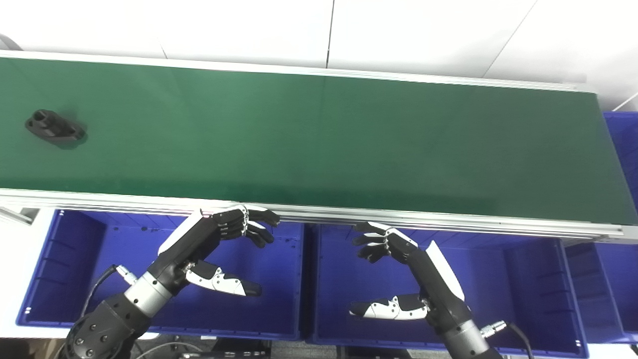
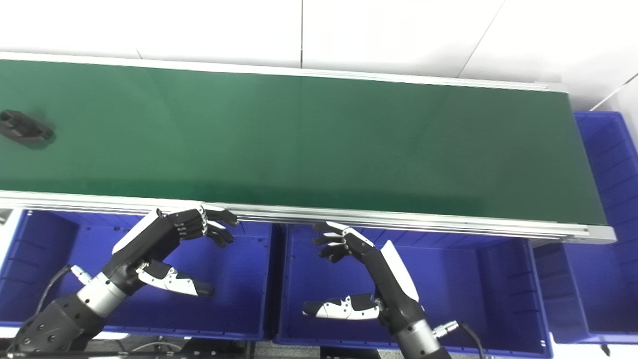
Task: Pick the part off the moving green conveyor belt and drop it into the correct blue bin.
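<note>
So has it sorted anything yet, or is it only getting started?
Only starting, it seems. Nothing looks done: the visible parts of the blue bins hold no part. The one black part lies at the far left of the green belt, untouched. Both the left hand and right hand hover open over the bins, holding nothing. Picking the part and dropping it in a bin are both left.
</note>
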Tool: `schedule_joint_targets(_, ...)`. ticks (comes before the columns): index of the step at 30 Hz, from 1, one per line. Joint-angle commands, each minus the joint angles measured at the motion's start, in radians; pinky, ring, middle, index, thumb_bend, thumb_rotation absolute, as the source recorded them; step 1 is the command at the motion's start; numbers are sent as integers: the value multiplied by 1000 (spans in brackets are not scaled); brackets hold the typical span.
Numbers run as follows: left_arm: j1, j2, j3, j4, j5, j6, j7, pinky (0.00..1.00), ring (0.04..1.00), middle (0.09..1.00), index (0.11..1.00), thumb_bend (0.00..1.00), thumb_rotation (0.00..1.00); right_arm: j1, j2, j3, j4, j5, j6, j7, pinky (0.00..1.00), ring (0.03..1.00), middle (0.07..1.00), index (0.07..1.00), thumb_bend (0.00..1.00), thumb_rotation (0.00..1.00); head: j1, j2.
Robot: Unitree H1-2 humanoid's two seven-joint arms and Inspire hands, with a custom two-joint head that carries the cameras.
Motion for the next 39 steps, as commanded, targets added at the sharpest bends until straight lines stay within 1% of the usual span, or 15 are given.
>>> schedule_joint_targets(1, 17, -8, -6, 5, 13, -58, 11, 543, 609, 733, 714, 704, 199, 21, -7, -4, 12, 8, -90, -19, 588, 638, 709, 792, 778, 269, 15, -33)
schedule_joint_targets(2, 18, -12, -9, 15, 16, -68, 11, 541, 609, 735, 714, 706, 193, 23, -9, -4, 24, 9, -103, -22, 585, 637, 710, 792, 780, 270, 16, -38)
schedule_joint_targets(3, 19, -16, -12, 28, 20, -81, 11, 541, 612, 736, 714, 711, 190, 27, -11, -6, 41, 14, -119, -25, 584, 638, 710, 791, 782, 266, 28, -64)
schedule_joint_targets(4, 20, -19, -14, 36, 23, -89, 12, 541, 614, 736, 714, 714, 190, 29, -12, -6, 52, 18, -130, -27, 584, 638, 711, 791, 784, 261, 28, -64)
schedule_joint_targets(6, 22, -27, -18, 61, 34, -113, 16, 540, 616, 733, 711, 724, 186, 34, -16, -8, 78, 23, -154, -33, 590, 640, 711, 791, 789, 263, 36, -129)
schedule_joint_targets(8, 21, -31, -19, 83, 40, -137, 19, 530, 607, 727, 704, 735, 185, 35, -17, -8, 104, 26, -180, -37, 587, 637, 708, 788, 794, 275, 26, -149)
schedule_joint_targets(10, 19, -31, -20, 96, 38, -149, 18, 516, 593, 718, 694, 742, 178, 32, -16, -8, 121, 27, -198, -39, 570, 627, 704, 781, 799, 278, 17, -154)
schedule_joint_targets(14, 16, -30, -19, 99, 40, -143, 19, 522, 599, 715, 682, 759, 149, 32, -17, -9, 116, 20, -183, -32, 558, 623, 701, 776, 806, 308, 21, -153)
schedule_joint_targets(20, 16, -32, -17, 96, 45, -144, 24, 506, 583, 706, 673, 782, 146, 36, -16, -10, 115, 24, -180, -32, 558, 620, 703, 775, 817, 258, 19, -156)
schedule_joint_targets(23, 17, -31, -18, 90, 44, -136, 25, 504, 584, 706, 674, 787, 146, 37, -17, -10, 114, 22, -180, -31, 563, 622, 704, 776, 819, 271, 16, -148)
schedule_joint_targets(26, 17, -31, -19, 91, 37, -135, 23, 509, 593, 709, 676, 791, 134, 40, -19, -10, 111, 28, -178, -29, 565, 623, 706, 780, 818, 273, 16, -148)
schedule_joint_targets(30, 10, -33, -20, 103, 39, -147, 22, 507, 589, 709, 676, 792, 136, 40, -21, -11, 108, 25, -194, -32, 566, 623, 708, 784, 814, 265, 14, -145)
schedule_joint_targets(32, 8, -34, -20, 103, 42, -147, 23, 506, 586, 708, 674, 793, 138, 44, -24, -12, 92, 26, -200, -32, 563, 619, 703, 784, 812, 269, 13, -143)
schedule_joint_targets(36, 6, -35, -20, 99, 42, -136, 24, 505, 584, 706, 673, 797, 148, 51, -35, -12, 36, 62, -202, -23, 571, 614, 696, 771, 805, 273, 12, -140)
schedule_joint_targets(39, 3, -38, -22, 103, 40, -140, 22, 507, 587, 706, 672, 795, 147, 56, -46, -13, -9, 96, -204, -16, 579, 624, 704, 730, 797, 276, 14, -140)
